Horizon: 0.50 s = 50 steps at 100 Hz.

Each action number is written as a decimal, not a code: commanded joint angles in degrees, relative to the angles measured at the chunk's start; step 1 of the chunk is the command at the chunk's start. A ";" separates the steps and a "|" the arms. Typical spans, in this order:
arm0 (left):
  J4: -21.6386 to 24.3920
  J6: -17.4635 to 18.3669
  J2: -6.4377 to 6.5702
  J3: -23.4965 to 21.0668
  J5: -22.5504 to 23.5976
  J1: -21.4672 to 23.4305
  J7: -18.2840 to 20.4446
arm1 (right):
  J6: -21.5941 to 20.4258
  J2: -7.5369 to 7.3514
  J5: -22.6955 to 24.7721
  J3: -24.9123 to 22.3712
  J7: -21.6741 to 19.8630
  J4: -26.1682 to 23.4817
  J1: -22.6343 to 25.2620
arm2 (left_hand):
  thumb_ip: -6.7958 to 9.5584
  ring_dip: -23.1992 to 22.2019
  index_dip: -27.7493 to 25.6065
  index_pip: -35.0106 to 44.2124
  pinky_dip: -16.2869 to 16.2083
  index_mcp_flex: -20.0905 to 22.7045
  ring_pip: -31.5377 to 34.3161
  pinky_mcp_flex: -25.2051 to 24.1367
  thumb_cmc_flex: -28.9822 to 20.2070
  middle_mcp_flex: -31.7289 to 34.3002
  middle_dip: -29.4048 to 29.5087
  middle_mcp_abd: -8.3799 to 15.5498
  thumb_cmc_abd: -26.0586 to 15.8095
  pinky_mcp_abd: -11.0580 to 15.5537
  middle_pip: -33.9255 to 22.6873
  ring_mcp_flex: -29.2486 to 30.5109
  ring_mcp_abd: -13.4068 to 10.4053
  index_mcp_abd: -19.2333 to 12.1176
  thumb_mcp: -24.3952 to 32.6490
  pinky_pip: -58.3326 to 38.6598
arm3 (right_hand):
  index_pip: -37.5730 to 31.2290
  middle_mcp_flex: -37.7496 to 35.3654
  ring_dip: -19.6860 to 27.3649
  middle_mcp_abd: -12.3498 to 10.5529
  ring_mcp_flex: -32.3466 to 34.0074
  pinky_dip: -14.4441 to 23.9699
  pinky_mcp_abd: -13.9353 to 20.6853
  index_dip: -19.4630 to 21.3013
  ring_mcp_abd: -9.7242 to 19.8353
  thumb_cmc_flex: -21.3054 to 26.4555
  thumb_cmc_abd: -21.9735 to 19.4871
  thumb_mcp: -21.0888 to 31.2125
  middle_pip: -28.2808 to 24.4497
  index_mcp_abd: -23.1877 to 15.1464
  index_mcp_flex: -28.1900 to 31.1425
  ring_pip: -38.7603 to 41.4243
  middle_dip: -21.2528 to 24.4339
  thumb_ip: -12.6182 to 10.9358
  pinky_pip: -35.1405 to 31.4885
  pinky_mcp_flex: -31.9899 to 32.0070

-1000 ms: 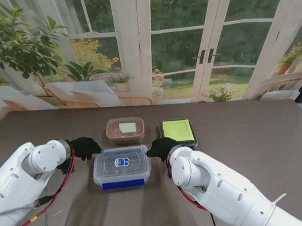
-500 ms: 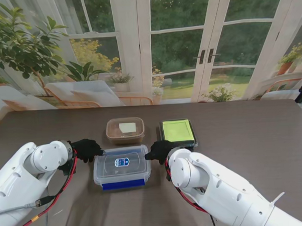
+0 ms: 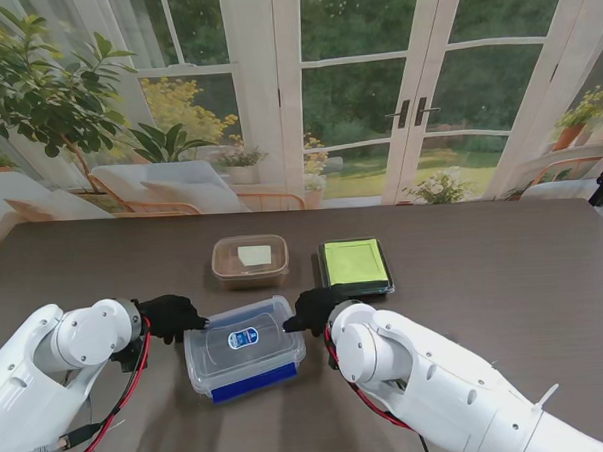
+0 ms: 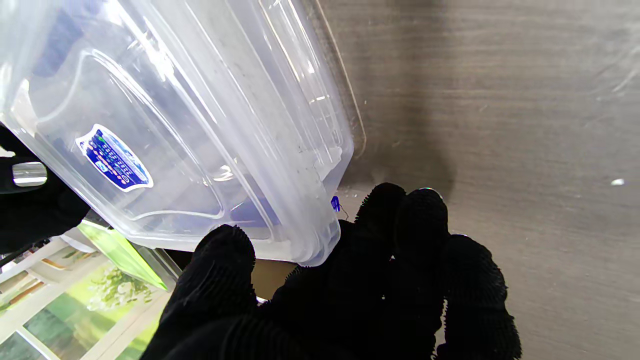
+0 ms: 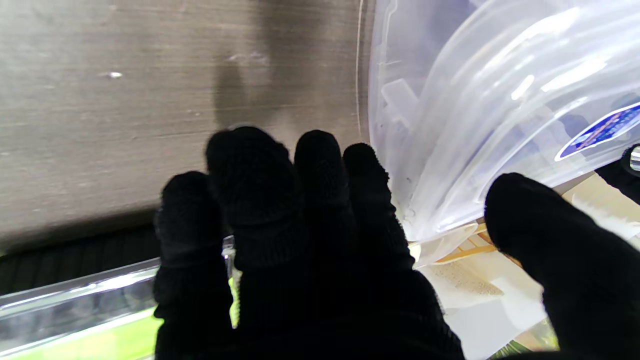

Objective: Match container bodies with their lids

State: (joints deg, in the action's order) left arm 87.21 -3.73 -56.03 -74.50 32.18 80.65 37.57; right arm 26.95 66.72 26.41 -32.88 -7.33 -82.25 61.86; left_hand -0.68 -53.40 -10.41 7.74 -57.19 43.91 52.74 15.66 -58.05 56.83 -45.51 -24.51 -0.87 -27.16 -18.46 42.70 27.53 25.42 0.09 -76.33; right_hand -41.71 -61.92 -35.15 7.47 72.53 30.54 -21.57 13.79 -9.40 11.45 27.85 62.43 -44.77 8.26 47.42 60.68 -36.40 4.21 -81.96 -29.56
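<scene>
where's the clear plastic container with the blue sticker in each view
Stand view: the clear container sits centre, nearest to me, between the left hand and right hand.
Left wrist view: the container fills much of the picture, just past the fingertips.
Right wrist view: its corner shows beside the fingers.
Shared landmark: the blue sticker.

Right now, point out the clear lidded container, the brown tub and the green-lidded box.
clear lidded container [image 3: 243,341], stand view, on the lid beside its blue sticker
brown tub [image 3: 250,274], stand view, on its near rim
green-lidded box [image 3: 354,261], stand view, middle of the green lid
</scene>
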 commanded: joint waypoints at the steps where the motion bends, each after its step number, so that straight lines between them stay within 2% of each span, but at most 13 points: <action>1: 0.99 -0.43 0.03 0.08 0.03 1.13 1.97 | -0.74 0.68 0.04 0.57 -0.95 -0.09 0.08 | 0.63 -0.38 -0.30 1.03 0.34 1.60 0.51 -0.22 -0.25 0.05 -0.66 -2.03 -2.28 2.46 -0.64 0.78 1.85 -3.72 -0.63 -0.99 | -0.99 -1.03 -0.52 -1.58 2.43 -0.82 0.37 0.82 1.10 1.13 2.52 2.20 0.11 -5.18 2.06 0.87 0.38 0.87 -1.04 -11.85; 9: 2.17 -1.03 0.13 -0.31 0.13 2.10 2.53 | -1.26 0.85 0.19 1.07 -0.74 0.16 -0.27 | 0.63 -0.39 -0.38 1.08 0.34 1.74 0.54 -0.17 -0.24 0.17 -0.67 -2.06 -2.33 2.43 -0.68 0.87 1.92 -3.41 -0.65 -1.02 | -1.33 -1.53 -0.66 -1.99 2.52 -0.94 0.75 1.04 2.01 1.78 2.93 3.02 0.07 -5.29 2.45 1.25 0.38 1.01 -0.97 -12.25; 50: 9.09 -3.68 0.42 -2.46 1.47 7.11 4.36 | -4.12 2.23 -0.55 3.90 0.27 2.10 -2.63 | 0.64 -0.32 -0.61 1.02 0.38 1.49 0.53 -0.06 0.09 0.32 -0.62 -2.04 -2.49 2.35 -0.73 0.96 1.87 -2.25 -0.71 -1.03 | -1.66 -2.39 -0.91 -2.84 2.62 -1.30 1.31 1.57 2.90 4.34 4.25 6.42 0.05 -5.91 2.53 2.10 0.26 1.55 -0.87 -12.85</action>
State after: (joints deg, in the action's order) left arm 94.95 -7.20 -55.40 -77.04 33.68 86.78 40.52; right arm 23.66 67.73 26.13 -29.64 -6.33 -79.70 59.29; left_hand -0.69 -53.40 -10.59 8.16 -57.19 44.06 52.66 15.66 -58.05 56.87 -45.51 -25.53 -0.87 -27.16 -18.48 42.82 27.55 26.73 0.09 -76.33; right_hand -43.91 -63.12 -35.20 7.40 72.82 30.43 -21.03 15.15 -7.91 14.41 29.08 63.87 -44.77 10.27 49.29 61.39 -36.40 4.37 -81.96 -29.56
